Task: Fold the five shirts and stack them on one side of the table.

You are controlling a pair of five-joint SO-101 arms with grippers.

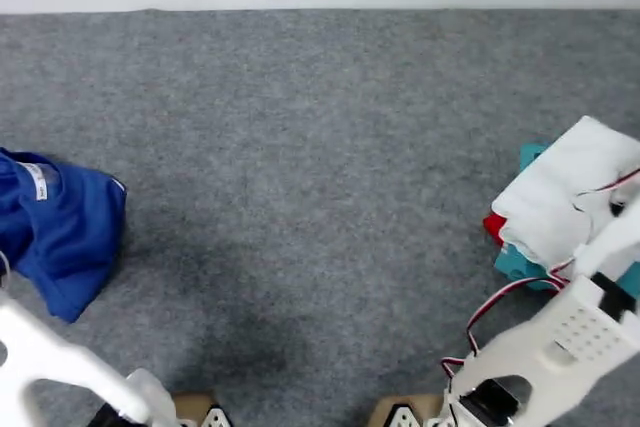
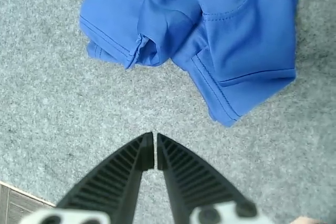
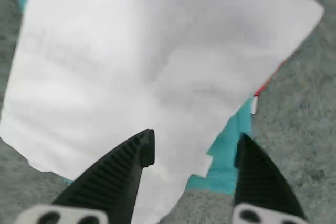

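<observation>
One shirt loose: the blue shirt [image 2: 210, 40] is lying crumpled at the left edge of the grey mat [image 1: 320, 147].
Left gripper [image 2: 155, 142]: I am holding my fingers pressed together, empty, hovering over bare mat just short of its nearest hem.
Doing it well: I am judging that I should open first, then pinch one hem layer and drag it flat.
Stack: the white shirt [image 1: 560, 197] is sitting on a teal shirt [image 1: 512, 263] and a red shirt [image 1: 493, 228] at the right side.
Right gripper [image 3: 197, 142]: I am holding it spread wide over the white shirt.
</observation>
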